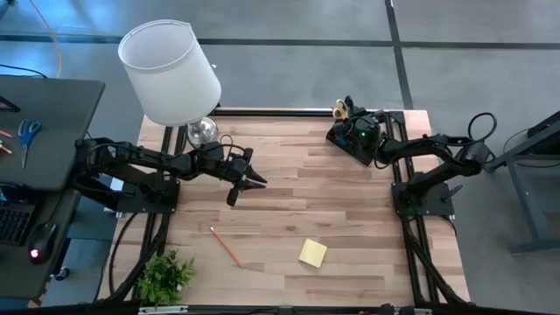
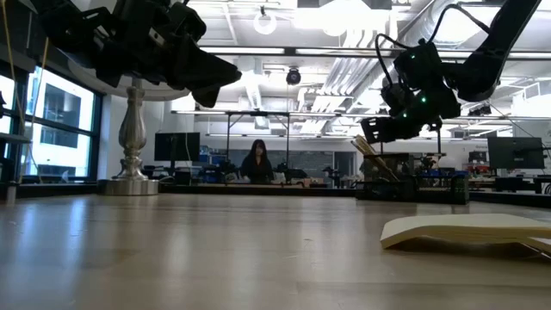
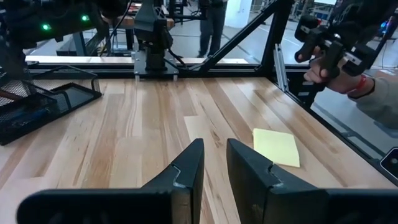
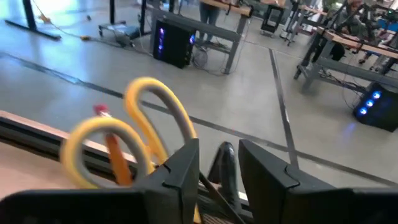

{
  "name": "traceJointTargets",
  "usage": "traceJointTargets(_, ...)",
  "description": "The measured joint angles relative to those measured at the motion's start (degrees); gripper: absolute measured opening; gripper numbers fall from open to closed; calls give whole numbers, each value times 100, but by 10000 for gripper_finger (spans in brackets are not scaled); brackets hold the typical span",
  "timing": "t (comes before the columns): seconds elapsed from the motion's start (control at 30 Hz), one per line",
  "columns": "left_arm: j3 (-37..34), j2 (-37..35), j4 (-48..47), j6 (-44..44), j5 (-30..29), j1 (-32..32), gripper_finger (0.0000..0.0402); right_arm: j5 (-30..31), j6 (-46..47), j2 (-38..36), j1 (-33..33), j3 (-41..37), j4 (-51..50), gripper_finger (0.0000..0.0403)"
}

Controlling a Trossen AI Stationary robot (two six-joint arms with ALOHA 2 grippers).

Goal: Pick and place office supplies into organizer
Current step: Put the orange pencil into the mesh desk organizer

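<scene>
— Yellow to start with: see the sticky-note pad (image 1: 312, 253) lying flat on the table (image 1: 350, 210) near the front edge, with the orange pencil (image 1: 226, 246) near it on the left. Both outside the organizer, touched by neither arm.

— Noted. Farther in?

— Find the left gripper (image 3: 214, 152) hovering over bare wood, beyond the pencil. Fingers a narrow slot apart, empty. Probably parked there to stay clear of the other arm.

— And the far right corner?

— Look to the organizer (image 1: 339, 138), with the right gripper (image 4: 219, 152) directly above it — likely placed so for a straight drop into a compartment. Fingers parted; dark slim thing showing in the gap, impossible to say whether touched. Yellow-handled scissors (image 1: 339, 108) standing handles-up inside, beside an upright second pencil (image 4: 115, 155) — presumably stored on end to fit the narrow slots.

— Left to do?

— Judging by this: fetch pad and pencil.
</scene>
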Motion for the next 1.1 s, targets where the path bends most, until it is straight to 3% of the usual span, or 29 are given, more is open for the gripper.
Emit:
traceJointTargets(0.33, 0, 0, -109, -1, 0, 0, 58, -143, -351, -506, 574, 2, 510, 90)
traceJointTargets(0.5, 3, -23, -104, -25, -4, 0, 58, -1493, -345, -926, 849, 2, 469, 94)
traceJointTargets(0.6, 60, -27, -141, -141, -2, 0, 58, -2518, 115, -981, 955, 2, 470, 94)
traceJointTargets(0.7, 176, -105, -481, -255, -4, 0, 58, -3137, 574, -973, 1120, 2, 373, 94)
traceJointTargets(0.8, 303, -258, -1137, -245, 132, 0, 58, -3062, 449, -964, 1531, 2, 321, 94)
traceJointTargets(0.97, 326, -466, -2452, 110, 700, -89, 58, -2223, 231, -964, 2552, 2, 343, 94)
traceJointTargets(1.1, 326, -470, -3052, 272, 733, -417, 58, -1827, 295, -964, 3165, 2, 362, 94)
